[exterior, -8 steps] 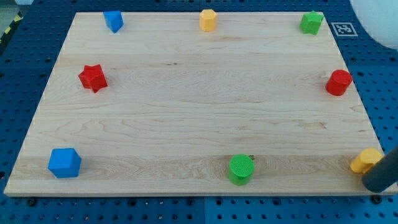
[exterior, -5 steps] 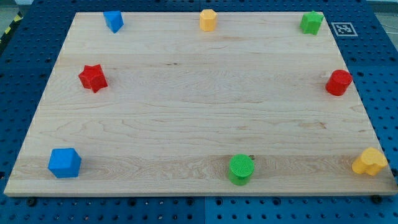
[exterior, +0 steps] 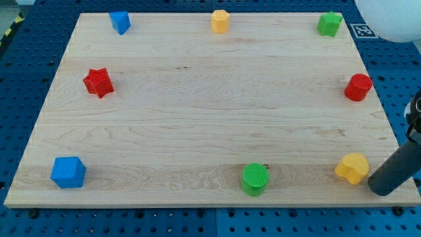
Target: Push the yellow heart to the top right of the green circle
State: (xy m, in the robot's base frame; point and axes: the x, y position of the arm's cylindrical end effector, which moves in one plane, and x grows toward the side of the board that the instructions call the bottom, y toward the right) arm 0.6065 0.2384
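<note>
Wooden board (exterior: 197, 118) on a blue pegboard bench (exterior: 26, 66), w/ a white rounded object (exterior: 388, 16) at the view's top right and a small black-and-white marker tag (exterior: 364, 30) just beside the board's far right corner

Arm has no hand, so nothing to open or close, it's just a dark rod coming in from the right edge. My tip (exterior: 377, 191) sits at the board's near right corner, just right of the yellow heart (exterior: 352, 168); can't tell if touching, looks v close or in contact

Yellow heart lies near the board's near edge, right side, well right of the green circle (exterior: 255, 178) and abt level w/ it, only slightly farther up. Green circle is on the near edge, a bit right of centre, upright, apart from all others

Other blocks, all spread around the rim, none touching:
- blue cube (exterior: 68, 172) near left corner
- red star (exterior: 98, 82) left side, mid depth
- blue block (exterior: 120, 22) far left, shape unclear, looks angular
- yellow block (exterior: 220, 21) far edge, centre, roughly hexagonal
- green block (exterior: 329, 24) far right corner, star-ish, not sure
- red cylinder (exterior: 358, 87) right edge, mid depth, well above the heart

Board's middle holds no blocks
</note>
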